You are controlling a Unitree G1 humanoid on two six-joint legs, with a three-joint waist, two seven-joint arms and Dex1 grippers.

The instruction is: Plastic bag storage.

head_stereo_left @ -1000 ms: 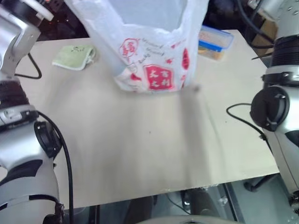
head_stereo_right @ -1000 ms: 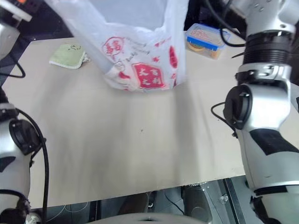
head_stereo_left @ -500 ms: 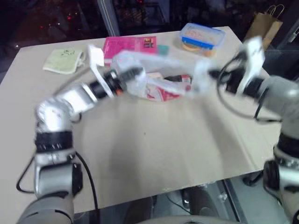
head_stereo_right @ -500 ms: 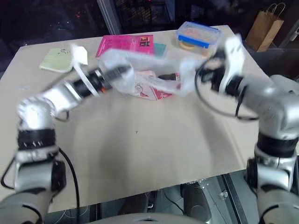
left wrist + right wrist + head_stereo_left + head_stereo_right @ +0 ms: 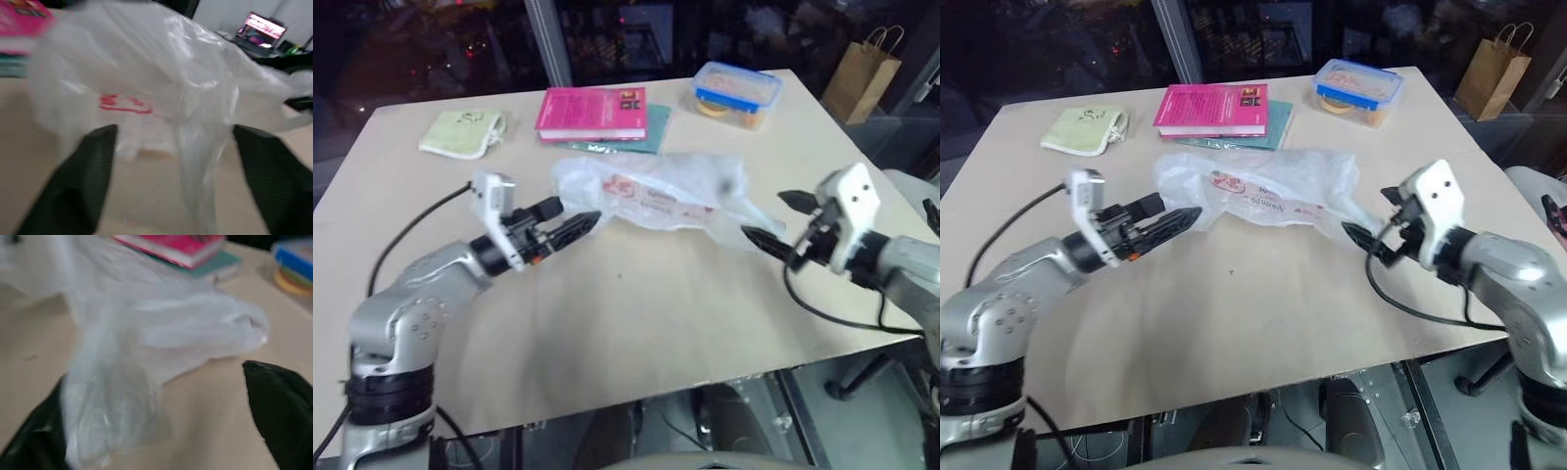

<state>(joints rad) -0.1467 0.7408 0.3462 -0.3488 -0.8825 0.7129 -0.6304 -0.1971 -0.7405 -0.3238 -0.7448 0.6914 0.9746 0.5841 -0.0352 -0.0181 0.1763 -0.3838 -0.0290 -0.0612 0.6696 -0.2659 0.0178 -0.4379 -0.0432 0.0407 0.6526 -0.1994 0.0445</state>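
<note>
The green cloth lies at the far left corner of the table, well beyond the left gripper and apart from it. That left gripper sits low over the tabletop on the left side, pointing toward the middle, and its two black fingers are spread with nothing between them. In the left wrist view the fingers stand wide on either side, and the crumpled film lies just ahead of them, not pinched.

The plastic bag is slack and crumpled in the air between the two grippers, stretched across the middle with its red printed marks facing up. Its left end comes just beside the left gripper's fingertips, and its right end tapers to a thin tail that reaches close to the right gripper. Beyond the bag, farther from both grippers, the pink book rests on a teal book, and to their right stands the clear blue-lidded box near the table's far edge.

The right gripper hovers low on the right side, aimed back toward the bag, its fingers parted and empty; in the right wrist view the bag's tail lies between and ahead of the dark fingers without being clamped. Past the table's far right corner a brown paper bag stands on the floor.
</note>
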